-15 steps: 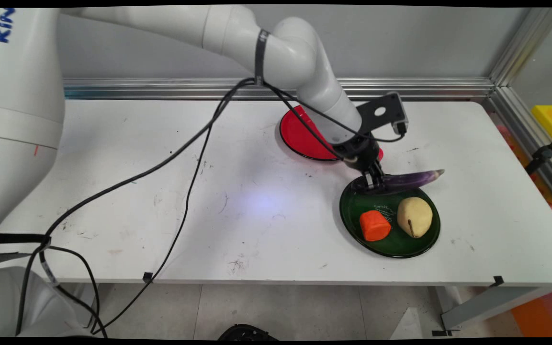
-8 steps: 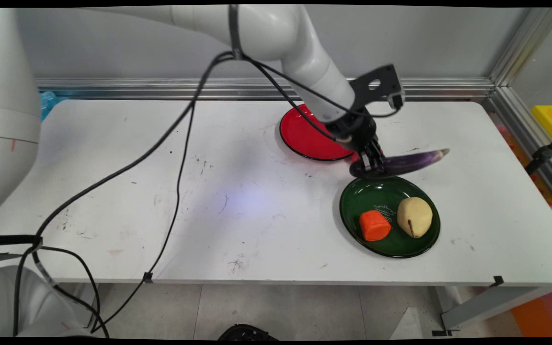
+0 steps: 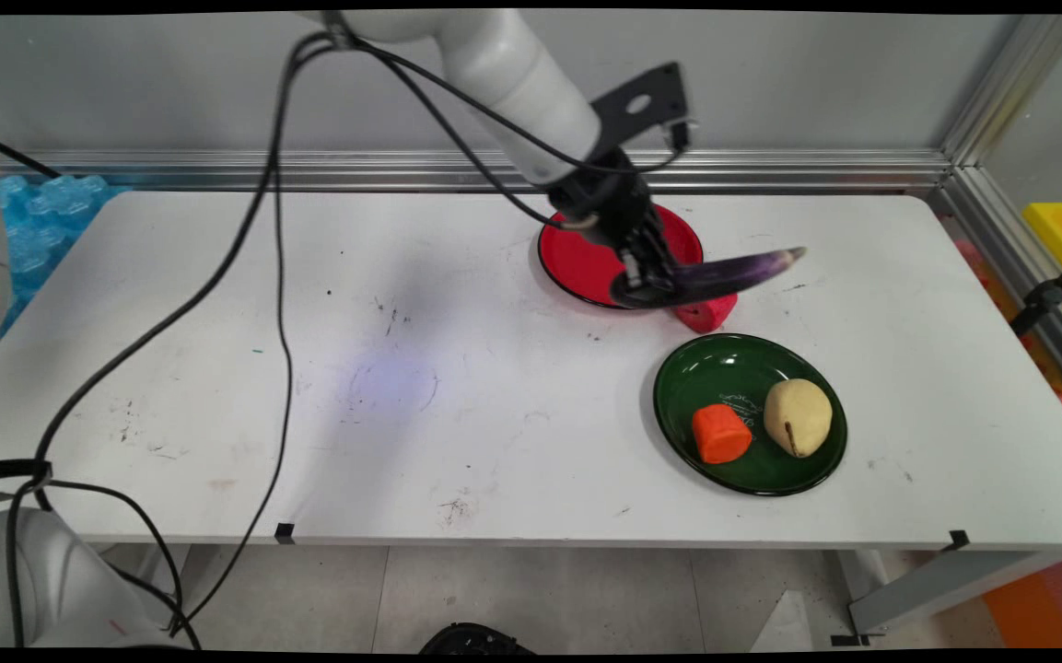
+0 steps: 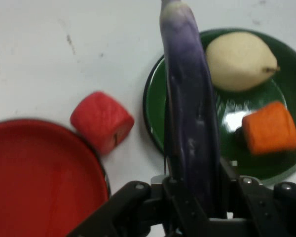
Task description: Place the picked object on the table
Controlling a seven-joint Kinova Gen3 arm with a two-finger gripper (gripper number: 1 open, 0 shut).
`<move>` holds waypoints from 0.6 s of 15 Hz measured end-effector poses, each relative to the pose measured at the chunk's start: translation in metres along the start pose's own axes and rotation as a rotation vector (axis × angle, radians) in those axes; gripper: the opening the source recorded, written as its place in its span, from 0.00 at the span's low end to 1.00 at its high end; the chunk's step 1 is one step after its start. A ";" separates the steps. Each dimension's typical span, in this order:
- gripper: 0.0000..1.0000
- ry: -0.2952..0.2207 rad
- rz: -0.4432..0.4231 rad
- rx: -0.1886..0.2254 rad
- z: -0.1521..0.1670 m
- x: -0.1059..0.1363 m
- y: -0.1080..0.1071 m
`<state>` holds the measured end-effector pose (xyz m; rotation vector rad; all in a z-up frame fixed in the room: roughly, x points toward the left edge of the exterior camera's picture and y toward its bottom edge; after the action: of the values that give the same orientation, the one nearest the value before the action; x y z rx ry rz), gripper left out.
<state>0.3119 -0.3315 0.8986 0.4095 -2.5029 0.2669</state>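
Now gripper [image 3: 648, 279] w/ eggplant [image 3: 733, 273] higher — over red plate [image 3: 577, 262].

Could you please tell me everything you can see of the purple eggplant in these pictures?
The eggplant is long, slim and slightly curved, glossy purple and fading paler toward its pointed tip. The gripper is shut on its thick end and holds it in the air, roughly level, with the tip tilted slightly up. It hangs over the near edge of the red plate and the red piece beside that plate. Only the gripper touches it.
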 end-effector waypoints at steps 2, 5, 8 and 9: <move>0.00 -0.007 -0.003 0.002 -0.013 -0.010 -0.003; 0.00 -0.025 -0.002 0.001 -0.033 -0.033 -0.008; 0.00 -0.045 -0.006 0.002 -0.047 -0.056 -0.016; 0.00 -0.051 -0.008 0.001 -0.050 -0.064 -0.018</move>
<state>0.3937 -0.3198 0.9040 0.4319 -2.5507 0.2579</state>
